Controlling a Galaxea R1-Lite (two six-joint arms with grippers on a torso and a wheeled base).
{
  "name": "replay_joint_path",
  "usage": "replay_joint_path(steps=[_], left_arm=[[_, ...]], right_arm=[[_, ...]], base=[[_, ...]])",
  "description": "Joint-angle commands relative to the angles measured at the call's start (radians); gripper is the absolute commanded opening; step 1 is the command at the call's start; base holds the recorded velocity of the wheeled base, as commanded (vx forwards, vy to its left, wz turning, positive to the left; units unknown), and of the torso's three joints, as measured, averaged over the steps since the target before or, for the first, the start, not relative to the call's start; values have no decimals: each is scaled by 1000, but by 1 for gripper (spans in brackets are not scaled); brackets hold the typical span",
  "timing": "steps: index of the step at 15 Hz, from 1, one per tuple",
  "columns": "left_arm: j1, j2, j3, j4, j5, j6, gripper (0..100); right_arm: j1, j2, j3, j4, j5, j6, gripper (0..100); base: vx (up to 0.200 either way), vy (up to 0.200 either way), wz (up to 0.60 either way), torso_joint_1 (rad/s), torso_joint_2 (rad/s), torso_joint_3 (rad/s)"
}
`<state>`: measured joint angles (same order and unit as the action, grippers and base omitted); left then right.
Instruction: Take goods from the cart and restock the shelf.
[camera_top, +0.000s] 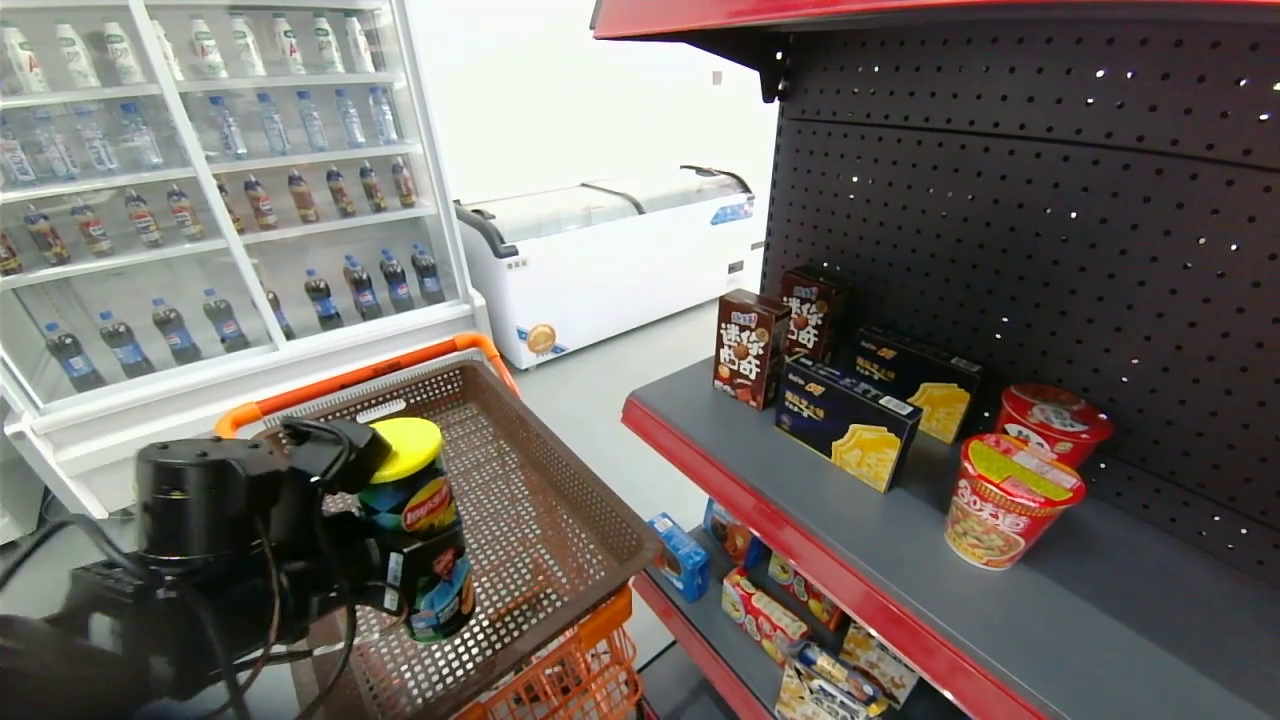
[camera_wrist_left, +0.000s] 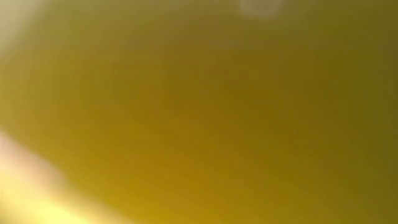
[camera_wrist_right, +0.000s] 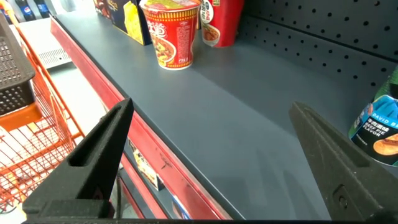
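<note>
Grip first: the left pincer (camera_top: 372, 530) pinches the can (camera_top: 428, 505) across its side, around the middle of its body. The can hangs above the cart basket (camera_top: 560, 520), at 8 o'clock in the head view. Its long axis is close to upright, lid up, tipped a little.

I judge it a stiff, smooth cylinder of middling weight. The glossy wrap could slip, so a hold across the mid-body suits better than one on the lid, which might pop off.

From the can, the shelf (camera_top: 900, 560) lies at 3 o'clock, carrying boxes (camera_top: 848, 425) and noodle cups (camera_top: 1010, 500).

Over bare shelf board the right pincer (camera_wrist_right: 214, 168) hangs spread, with noodle cups farther along and a chip can near one finger.
</note>
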<state>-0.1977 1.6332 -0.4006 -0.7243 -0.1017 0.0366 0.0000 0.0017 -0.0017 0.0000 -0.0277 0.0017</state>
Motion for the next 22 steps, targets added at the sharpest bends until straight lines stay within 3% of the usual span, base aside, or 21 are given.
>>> replay_joint_path(steps=[1,3,5,6,11,12,13,15,22], left_arm=[[3,-516,-40,428,-6,2,0],[-16,-707,59,442,-1,-1,0],[-14,-780,85,453,2,-3,0],[-11,-981,175,480,10,11,0],[-17,-1290,213,523,11,16,0],[-14,-1346,218,566,17,22,0],[-9,-1423,212,674,54,57,0],[-9,-1494,217,766,54,68,0],[-17,-1515,217,778,54,54,0]], right_arm=[[0,0,0,0,0,0,100],[0,0,0,0,0,0,100],[0,0,0,0,0,0,100],[0,0,0,0,0,0,100],[0,1,0,2,3,-2,100],[0,0,0,2,3,-2,100],[0,0,0,0,5,-2,100],[0,0,0,0,5,1,100],[0,0,0,0,5,0,100]], base=[[0,0,0,0,0,0],[0,0,0,0,0,0],[0,0,0,0,0,0],[0,0,0,0,0,0],[0,0,0,0,0,0],[0,0,0,0,0,0],[0,0,-600,-2,2,2],[0,0,-600,0,2,0],[0,0,-600,0,0,4]])
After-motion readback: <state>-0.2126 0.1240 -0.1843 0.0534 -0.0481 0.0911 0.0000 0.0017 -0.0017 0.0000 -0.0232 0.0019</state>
